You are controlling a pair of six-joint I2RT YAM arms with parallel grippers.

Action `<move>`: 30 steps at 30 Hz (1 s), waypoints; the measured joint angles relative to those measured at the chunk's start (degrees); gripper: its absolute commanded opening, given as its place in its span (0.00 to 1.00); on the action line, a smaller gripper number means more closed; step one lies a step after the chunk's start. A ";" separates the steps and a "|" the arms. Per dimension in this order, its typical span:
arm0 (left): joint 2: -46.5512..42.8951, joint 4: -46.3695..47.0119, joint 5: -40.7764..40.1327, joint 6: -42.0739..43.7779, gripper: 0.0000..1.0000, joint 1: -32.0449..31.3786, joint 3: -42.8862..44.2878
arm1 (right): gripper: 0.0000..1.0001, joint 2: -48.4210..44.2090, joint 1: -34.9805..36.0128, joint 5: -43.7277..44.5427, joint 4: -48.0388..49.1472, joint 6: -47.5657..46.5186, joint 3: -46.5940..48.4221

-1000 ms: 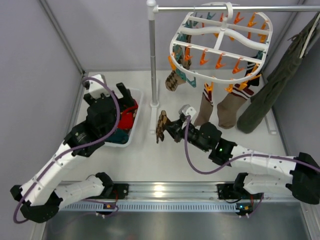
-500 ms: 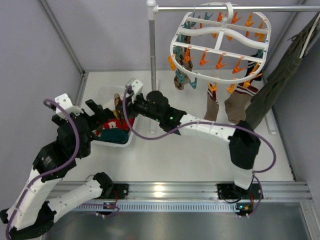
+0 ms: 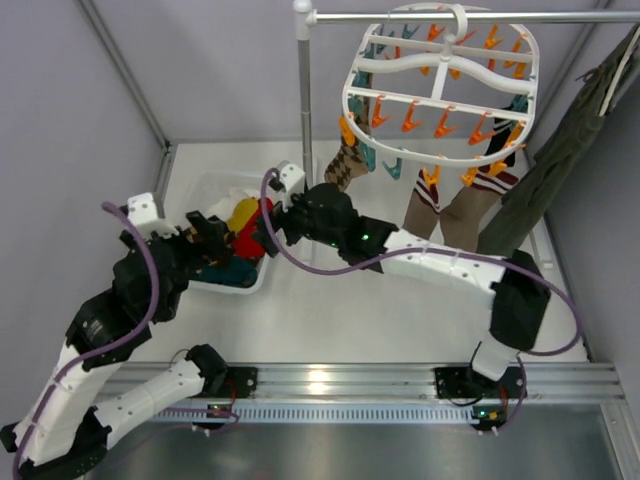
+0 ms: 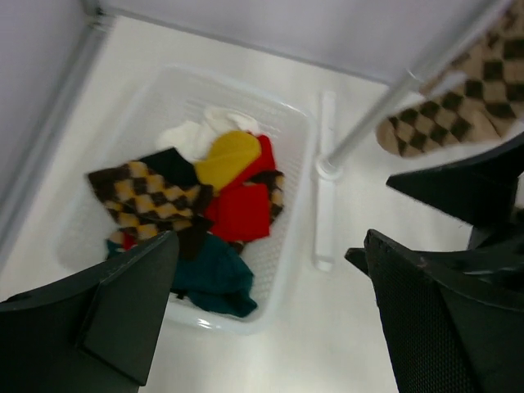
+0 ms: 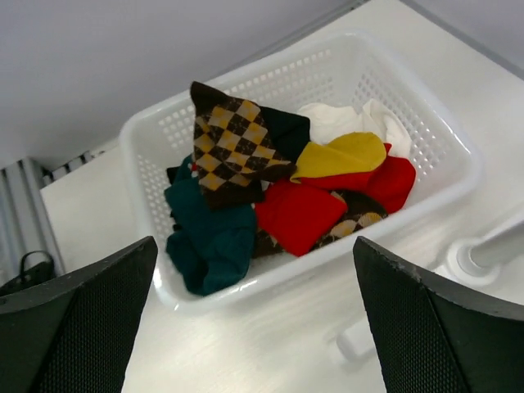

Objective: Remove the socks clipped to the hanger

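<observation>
Dangling from one hanger (image 3: 457, 30) are four socks (image 3: 468, 213).

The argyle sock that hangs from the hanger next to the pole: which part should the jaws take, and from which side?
Probably the free lower body of the argyle sock, below its clip. It hangs limp under the hanger rim, and the pole stands close on its left, so come from the near right side.
</observation>
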 measured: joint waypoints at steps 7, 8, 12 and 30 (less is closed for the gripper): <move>4.94 16.35 25.20 0.50 0.98 0.11 -14.34 | 1.00 -27.26 0.11 -0.74 -7.43 2.93 -13.64; 5.95 19.69 29.24 0.31 0.99 0.11 -16.74 | 0.99 -31.23 0.13 -0.68 -8.70 3.23 -14.93; 10.01 33.38 39.32 -0.37 0.99 -1.16 -25.29 | 0.99 -43.58 0.15 0.59 -15.54 3.91 -17.00; 53.05 73.48 15.65 19.58 0.99 -29.81 -17.18 | 0.99 -73.50 0.17 19.32 -39.41 7.96 -20.68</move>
